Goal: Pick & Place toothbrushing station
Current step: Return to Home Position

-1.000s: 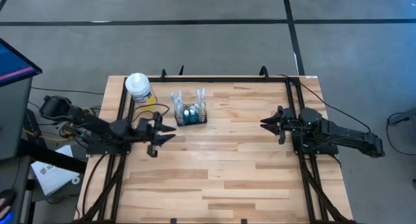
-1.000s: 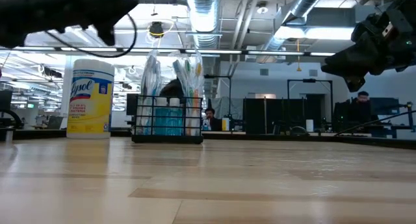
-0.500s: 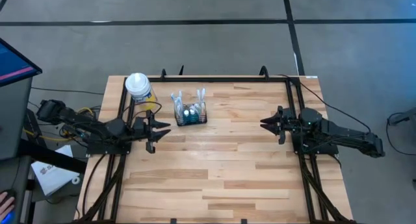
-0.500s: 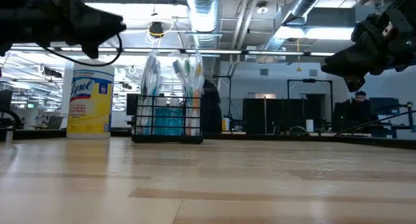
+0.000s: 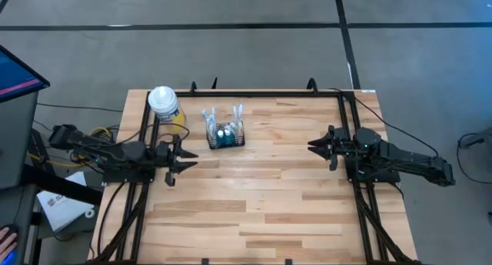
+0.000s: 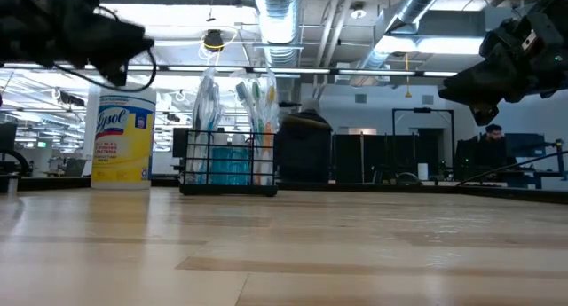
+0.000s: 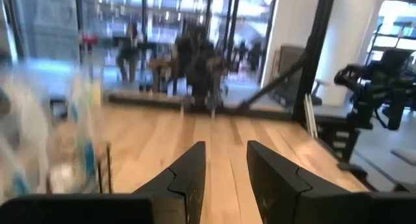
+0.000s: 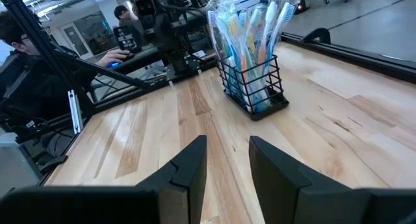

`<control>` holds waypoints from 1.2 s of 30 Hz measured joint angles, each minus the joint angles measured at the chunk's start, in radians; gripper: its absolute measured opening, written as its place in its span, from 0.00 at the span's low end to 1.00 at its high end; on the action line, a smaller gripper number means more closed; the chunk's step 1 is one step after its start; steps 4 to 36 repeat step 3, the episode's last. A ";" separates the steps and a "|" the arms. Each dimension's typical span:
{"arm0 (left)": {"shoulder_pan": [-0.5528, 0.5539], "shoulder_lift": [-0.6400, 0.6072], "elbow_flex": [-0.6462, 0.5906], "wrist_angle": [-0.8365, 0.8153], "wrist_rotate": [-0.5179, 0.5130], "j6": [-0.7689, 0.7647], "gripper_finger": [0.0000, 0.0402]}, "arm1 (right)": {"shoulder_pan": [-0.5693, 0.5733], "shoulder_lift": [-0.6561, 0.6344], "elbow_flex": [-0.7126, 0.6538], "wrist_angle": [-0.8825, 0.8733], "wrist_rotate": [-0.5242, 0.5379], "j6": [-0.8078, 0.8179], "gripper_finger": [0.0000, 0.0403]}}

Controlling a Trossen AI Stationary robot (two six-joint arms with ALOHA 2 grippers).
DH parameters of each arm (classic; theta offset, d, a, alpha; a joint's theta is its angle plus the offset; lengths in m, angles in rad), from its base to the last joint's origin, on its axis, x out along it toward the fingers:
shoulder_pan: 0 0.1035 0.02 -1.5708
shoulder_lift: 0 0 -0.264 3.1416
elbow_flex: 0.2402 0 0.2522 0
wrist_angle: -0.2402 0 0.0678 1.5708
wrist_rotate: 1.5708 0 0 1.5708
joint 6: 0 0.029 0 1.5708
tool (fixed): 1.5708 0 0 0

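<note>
The black wire-mesh caddy (image 5: pixel 225 135) stands upright on its base on the wooden table (image 5: pixel 254 203), at the far left of the middle. It holds several wrapped toothbrushes, and it also shows in the low view (image 6: pixel 229 162) and the right wrist view (image 8: pixel 255 81). My left gripper (image 5: pixel 189 160) is open and empty, above the table, left of and nearer than the caddy. It also shows in its wrist view (image 7: pixel 225 178). My right gripper (image 5: pixel 311 147) is open and empty at the table's right side, pointing toward the caddy. It also shows in its wrist view (image 8: pixel 227 165).
A yellow wipes canister with a white lid (image 5: pixel 164 104) stands at the table's far left corner, left of the caddy. A black frame rail (image 5: pixel 254 94) runs along the far edge. A person (image 8: pixel 19 68) sits beyond the table's left side. Bare wood lies between the grippers.
My left gripper has drawn back toward the table's left edge, away from the caddy, staying above the table. The caddy has not moved.
</note>
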 joint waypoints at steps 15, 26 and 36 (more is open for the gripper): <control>0.000 -0.076 0.000 -0.123 0.000 -0.061 0.27 | 0.000 0.000 0.000 0.000 0.000 0.000 0.26; 0.000 -0.076 0.000 -0.123 0.000 -0.061 0.27 | 0.000 0.000 0.000 0.000 0.000 0.000 0.26; 0.000 -0.076 0.000 -0.123 0.000 -0.061 0.27 | 0.000 0.000 0.000 0.000 0.000 0.000 0.26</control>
